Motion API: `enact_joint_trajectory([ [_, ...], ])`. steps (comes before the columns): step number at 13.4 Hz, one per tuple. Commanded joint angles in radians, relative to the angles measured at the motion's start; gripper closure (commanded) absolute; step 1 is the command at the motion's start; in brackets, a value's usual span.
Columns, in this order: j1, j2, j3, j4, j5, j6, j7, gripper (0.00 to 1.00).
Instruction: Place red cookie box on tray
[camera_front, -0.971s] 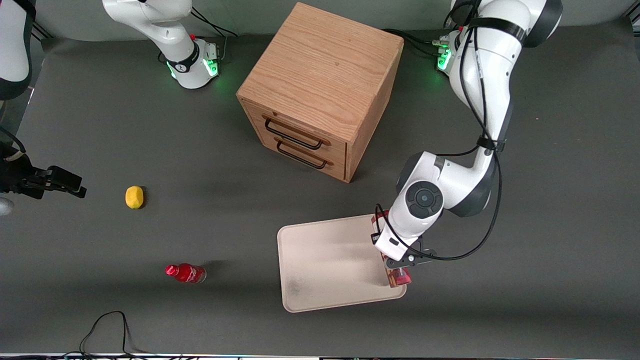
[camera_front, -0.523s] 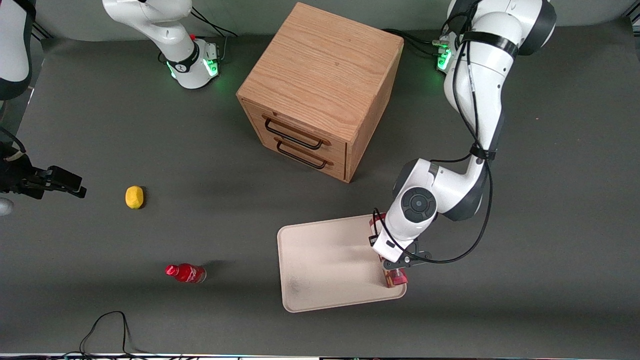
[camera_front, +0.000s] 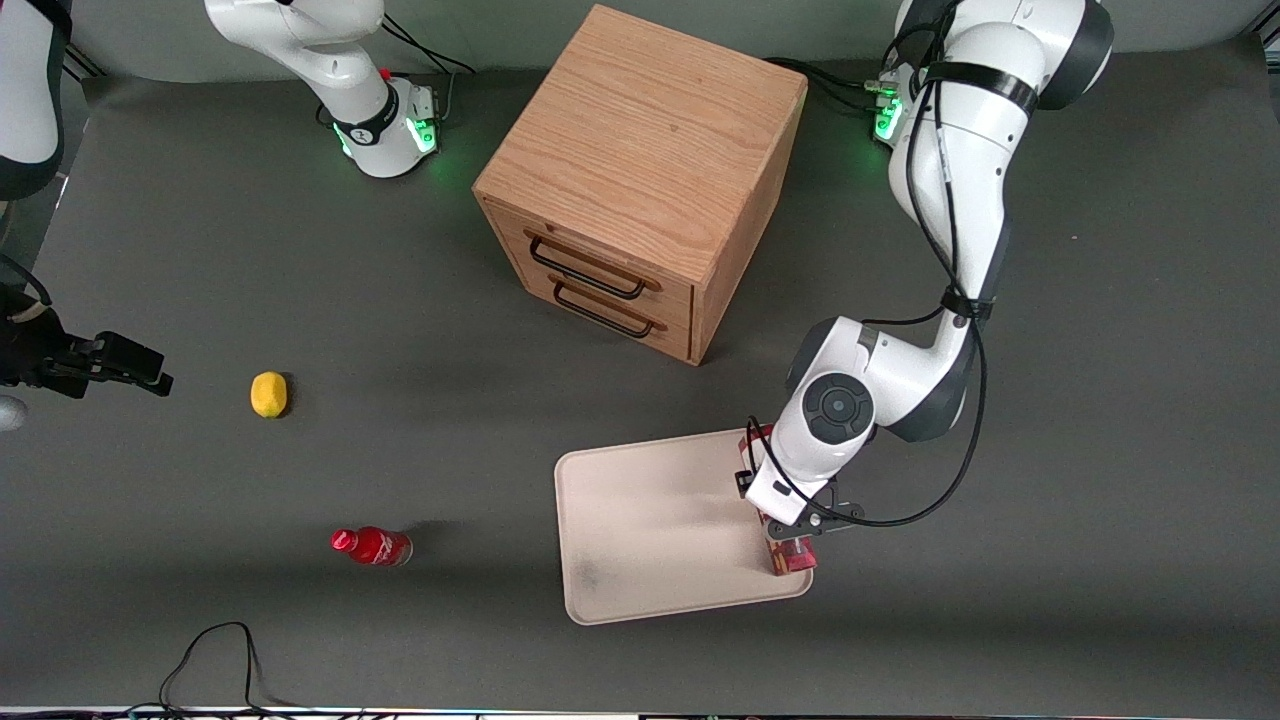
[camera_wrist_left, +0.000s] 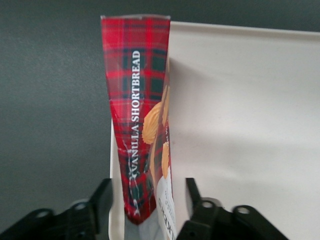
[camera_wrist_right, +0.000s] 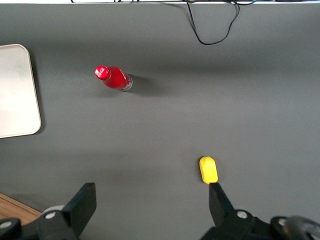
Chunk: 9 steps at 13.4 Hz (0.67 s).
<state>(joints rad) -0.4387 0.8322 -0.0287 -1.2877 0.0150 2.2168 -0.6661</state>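
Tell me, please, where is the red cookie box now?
The red cookie box lies along the tray rim at the working arm's end, under the gripper, whose open fingers stand at either side of it.

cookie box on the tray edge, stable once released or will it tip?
Likely tippy: the red cookie box stands on a narrow side along the tray rim. Its creased carton wall suggests thin, crushable card. The gripper fingers flank it with gaps, seemingly open.
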Motion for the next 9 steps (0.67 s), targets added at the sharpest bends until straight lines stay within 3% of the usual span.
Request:
enact_joint_trajectory([
  [1, -0.008, -0.114, 0.003, 0.017, 0.0, -0.164, -0.026, 0.0],
  [6, 0.02, -0.416, 0.007, 0.024, 0.008, -0.521, 0.017, 0.0],
  [9, 0.135, -0.588, 0.007, -0.008, 0.006, -0.705, 0.225, 0.0],
])
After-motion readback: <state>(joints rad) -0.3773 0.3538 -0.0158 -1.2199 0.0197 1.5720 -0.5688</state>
